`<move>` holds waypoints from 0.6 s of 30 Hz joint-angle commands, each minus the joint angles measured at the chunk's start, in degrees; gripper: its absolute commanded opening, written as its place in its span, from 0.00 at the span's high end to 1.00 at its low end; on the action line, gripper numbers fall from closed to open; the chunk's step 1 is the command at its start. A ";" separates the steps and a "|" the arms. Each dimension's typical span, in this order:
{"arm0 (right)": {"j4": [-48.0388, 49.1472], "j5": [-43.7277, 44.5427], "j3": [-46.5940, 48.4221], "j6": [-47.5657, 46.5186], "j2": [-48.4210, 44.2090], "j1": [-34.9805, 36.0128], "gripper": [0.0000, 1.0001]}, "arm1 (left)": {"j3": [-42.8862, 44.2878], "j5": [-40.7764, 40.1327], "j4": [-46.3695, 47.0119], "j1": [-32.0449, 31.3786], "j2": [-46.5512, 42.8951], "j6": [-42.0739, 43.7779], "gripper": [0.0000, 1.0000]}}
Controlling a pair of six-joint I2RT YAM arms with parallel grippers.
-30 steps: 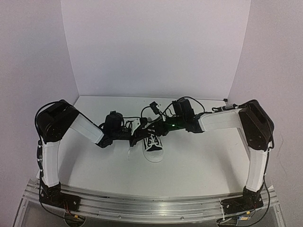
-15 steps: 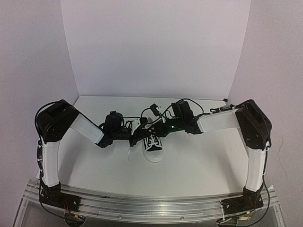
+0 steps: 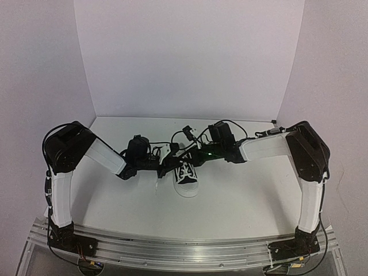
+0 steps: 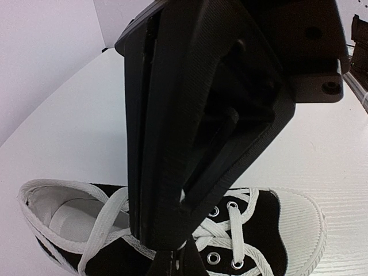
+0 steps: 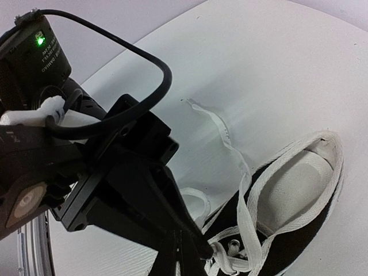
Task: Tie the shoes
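One black canvas sneaker (image 3: 186,177) on white surface (image 3: 241,190); laces (image 5: 230,140) loose, no bow yet. Right fingers (image 5: 167,213) together above its eyelets, perhaps pinching one; left fingers (image 4: 167,172) above its tongue, gap cannot be told.

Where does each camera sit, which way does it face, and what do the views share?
Top external: above and behind the arms, facing down at the white table; both whole arms show, left gripper and right gripper meeting over the small black canvas sneaker with white toe cap.
Left wrist: on that wrist, facing down its own fingers at the sneaker's laces.
Right wrist: on that wrist, facing past its own fingers at the sneaker's open collar.
Shared: the sneaker, in all three.
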 commanded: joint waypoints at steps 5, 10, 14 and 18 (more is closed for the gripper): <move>0.03 2.37 -0.39 -0.53 -2.75 0.12 1.00 | 0.45 3.13 -13.51 2.82 -9.54 8.25 0.12; -0.10 2.32 -0.16 -0.17 -2.93 0.19 1.00 | 3.64 11.57 -37.51 6.95 -16.35 18.87 0.00; -0.11 2.71 0.13 -0.28 -2.89 0.15 1.00 | 10.42 13.16 -56.92 12.12 -16.01 26.35 0.19; -0.07 2.57 0.95 -0.03 -2.06 0.18 1.00 | 22.41 3.84 -71.72 15.83 -7.93 32.69 0.36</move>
